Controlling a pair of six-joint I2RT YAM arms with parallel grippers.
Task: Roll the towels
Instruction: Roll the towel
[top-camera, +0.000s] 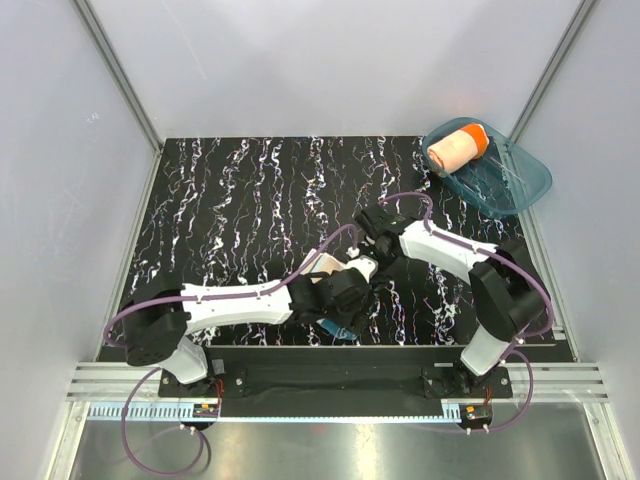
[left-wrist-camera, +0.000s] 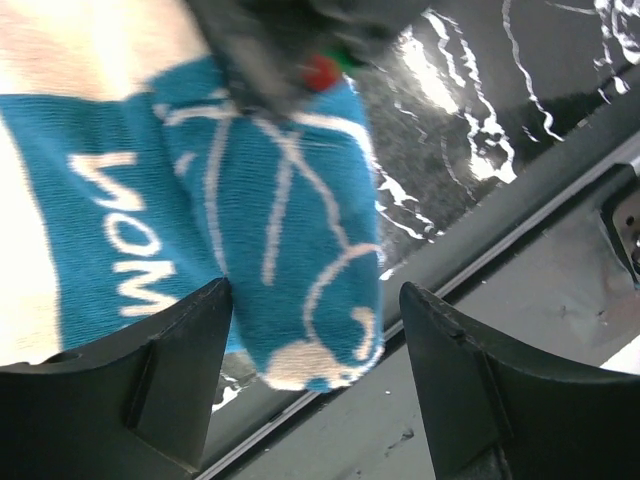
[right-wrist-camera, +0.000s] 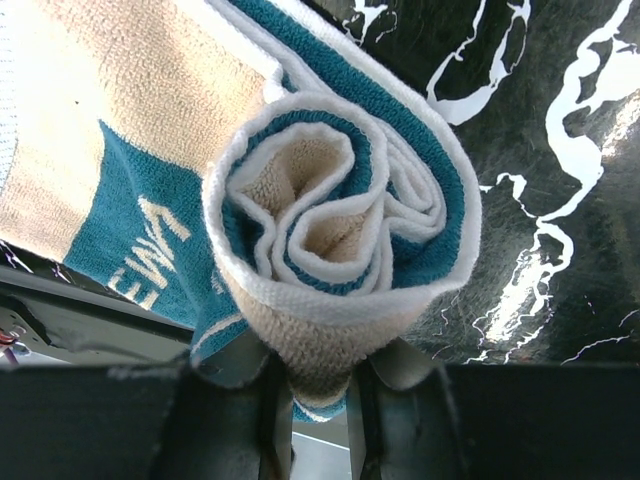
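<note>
Teal towel (right-wrist-camera: 340, 230) part-rolled, at near edge of worktop (top-camera: 250, 200). Right gripper (right-wrist-camera: 318, 395): jaws clamped on roll's end. Left gripper (left-wrist-camera: 315, 350): jaws apart, straddling roll. Risk: spiral loosens if pinch slips; roll may drop off edge. Orange towel (top-camera: 456, 146) rolled, in tub (top-camera: 520, 190).

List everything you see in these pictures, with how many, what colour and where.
Mat: one, black with white marbling, covering the table.
Tub: one, translucent teal, far right corner.
Orange towel: one, orange and peach, rolled, in the tub.
Teal towel: one, teal and cream, partly rolled, near centre between the arms.
Left arm: one, white and black, near left.
Right arm: one, white and black, near right.
Left fingers: two, black, open around the roll.
Right fingers: two, black, shut on the roll's edge.
</note>
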